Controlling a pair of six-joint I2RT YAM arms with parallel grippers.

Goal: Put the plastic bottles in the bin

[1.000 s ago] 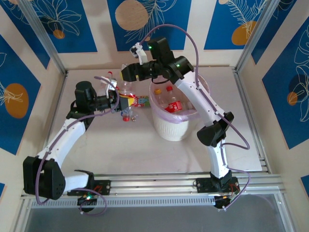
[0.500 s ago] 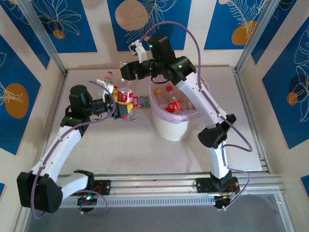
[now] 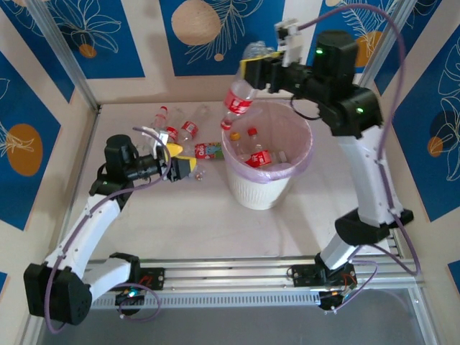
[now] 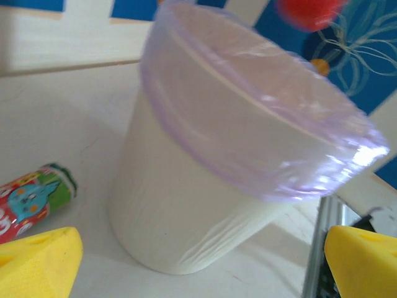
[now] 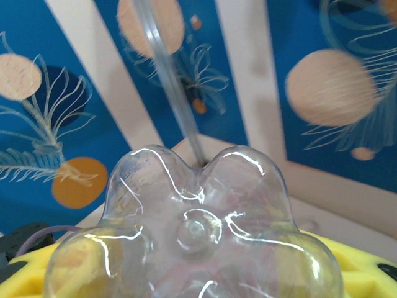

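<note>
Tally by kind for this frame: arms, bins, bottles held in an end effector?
Arms: 2, the left arm and the right arm
Bins: 1, the bin
Held bottles: 1, the bottle in the right end effector
Total: 4

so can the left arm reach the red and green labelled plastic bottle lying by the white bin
Likely yes: the open left gripper is well above the table and some way from the red and green labelled plastic bottle, but with nothing between them.

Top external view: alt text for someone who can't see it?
The right gripper holds a clear red-labelled bottle cap-down over the far-left rim of the pink-lined white bin, which has bottles inside. The left gripper is open beside the bin, near loose bottles lying on the table.
</note>
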